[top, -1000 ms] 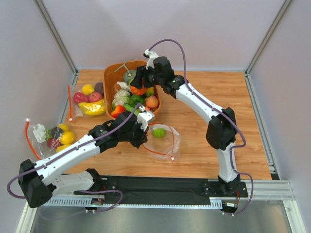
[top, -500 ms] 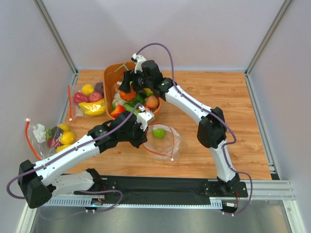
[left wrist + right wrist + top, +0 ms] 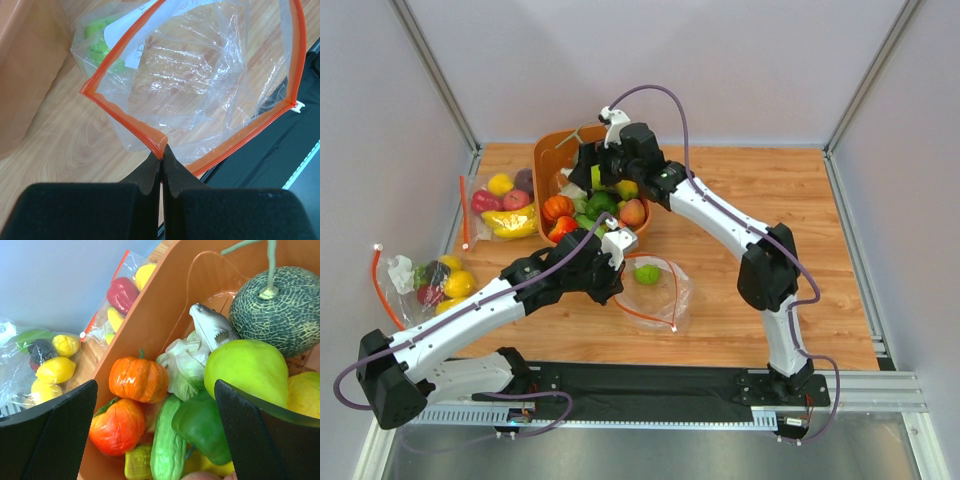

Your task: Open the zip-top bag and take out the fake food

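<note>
The zip-top bag (image 3: 657, 292) lies open on the wood near the table's front, with one green fruit (image 3: 647, 273) inside. In the left wrist view the bag (image 3: 200, 80) gapes wide; the green fruit (image 3: 100, 40) sits at its far end beside a white label (image 3: 145, 42). My left gripper (image 3: 619, 262) is shut on the orange zip strip (image 3: 161, 150) at the near rim. My right gripper (image 3: 586, 177) is open and empty above the orange basket (image 3: 542, 165). An orange pumpkin (image 3: 138, 379) and a red-orange fruit (image 3: 117, 426) lie below it in the basket (image 3: 150, 305).
The basket also holds a netted melon (image 3: 280, 310), a green pear-like fruit (image 3: 245, 370), a cucumber (image 3: 167, 445) and a green pepper (image 3: 200, 425). A bag with a banana (image 3: 505, 205) and a bag with lemons (image 3: 430, 280) lie at the table's left edge.
My right gripper carried the orange pumpkin leftward over the basket and let it go; the pumpkin now lies in the basket and the gripper is open. The left arm has not moved.
</note>
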### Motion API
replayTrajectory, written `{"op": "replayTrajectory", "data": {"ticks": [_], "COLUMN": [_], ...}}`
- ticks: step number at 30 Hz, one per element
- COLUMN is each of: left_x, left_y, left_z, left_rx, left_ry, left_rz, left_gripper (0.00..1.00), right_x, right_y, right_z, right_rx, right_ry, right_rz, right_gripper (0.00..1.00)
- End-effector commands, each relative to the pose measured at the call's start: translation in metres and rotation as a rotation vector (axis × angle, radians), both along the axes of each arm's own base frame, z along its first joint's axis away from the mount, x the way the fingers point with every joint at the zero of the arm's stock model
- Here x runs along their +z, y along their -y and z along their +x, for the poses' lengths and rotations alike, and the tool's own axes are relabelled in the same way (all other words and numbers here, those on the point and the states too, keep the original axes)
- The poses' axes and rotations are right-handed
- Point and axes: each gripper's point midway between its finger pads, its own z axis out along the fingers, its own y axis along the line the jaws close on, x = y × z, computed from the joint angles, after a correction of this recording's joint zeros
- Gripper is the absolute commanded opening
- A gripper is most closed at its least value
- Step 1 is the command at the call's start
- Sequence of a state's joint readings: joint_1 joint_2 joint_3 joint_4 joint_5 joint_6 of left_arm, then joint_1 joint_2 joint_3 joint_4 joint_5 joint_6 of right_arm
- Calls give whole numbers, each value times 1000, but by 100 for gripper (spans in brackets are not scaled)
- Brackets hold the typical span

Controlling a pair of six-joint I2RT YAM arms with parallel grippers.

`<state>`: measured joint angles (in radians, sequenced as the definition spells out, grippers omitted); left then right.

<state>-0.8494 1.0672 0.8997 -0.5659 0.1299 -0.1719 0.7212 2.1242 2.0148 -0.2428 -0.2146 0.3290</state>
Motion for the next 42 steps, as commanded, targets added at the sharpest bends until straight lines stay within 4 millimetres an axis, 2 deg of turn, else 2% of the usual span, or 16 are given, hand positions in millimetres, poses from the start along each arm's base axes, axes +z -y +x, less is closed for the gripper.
{"op": "replayTrajectory", "data": {"ticks": [1,2,3,7,11,12,13,15,18,22,23,28,33,35,39,42], "left_x": [19,18,19,19,19,19,19,18,18,18,18,17,16,15,12,13], "left_y": [3,2,2,2,2,1,1,1,1,1,1,2,2,2,2,2], "left_z": [1,1,1,1,1,1,2,3,3,2,2,2,2,3,3,2], "left_rx": [-24,-20,-20,-19,-19,-19,-15,-13,-14,-18,-16,-19,-18,-17,-16,-19], "left_ry": [40,38,40,41,43,44,44,46,46,43,43,41,38,37,29,29], "left_rz": [-35,-33,-36,-35,-32,-31,-31,-27,-27,-28,-28,-27,-22,-19,-12,-14], "left_gripper": [0,0,0,0,0,0,0,0,0,0,0,0,0,0,0,0], "right_x": [89,86,102,119,127,113,130,132,132,109,97,56,20,15,12,-6], "right_y": [22,26,36,68,107,116,130,147,176,205,205,205,180,165,139,129], "right_z": [-9,-12,-16,-36,-62,-67,-82,-92,-119,-150,-153,-201,-248,-265,-284,-284], "right_rx": [-38,-45,-65,-116,-172,-186,-190,-228,-249,-250,-239,-88,67,131,237,255], "right_ry": [179,176,205,252,282,268,295,306,310,258,231,112,28,11,-14,-62], "right_rz": [91,79,87,75,47,21,44,37,33,-16,-44,-98,-161,-150,-94,-122], "right_gripper": [99,99,99,99,99,99,98,98,95,89,88,78,69,67,66,64]}}
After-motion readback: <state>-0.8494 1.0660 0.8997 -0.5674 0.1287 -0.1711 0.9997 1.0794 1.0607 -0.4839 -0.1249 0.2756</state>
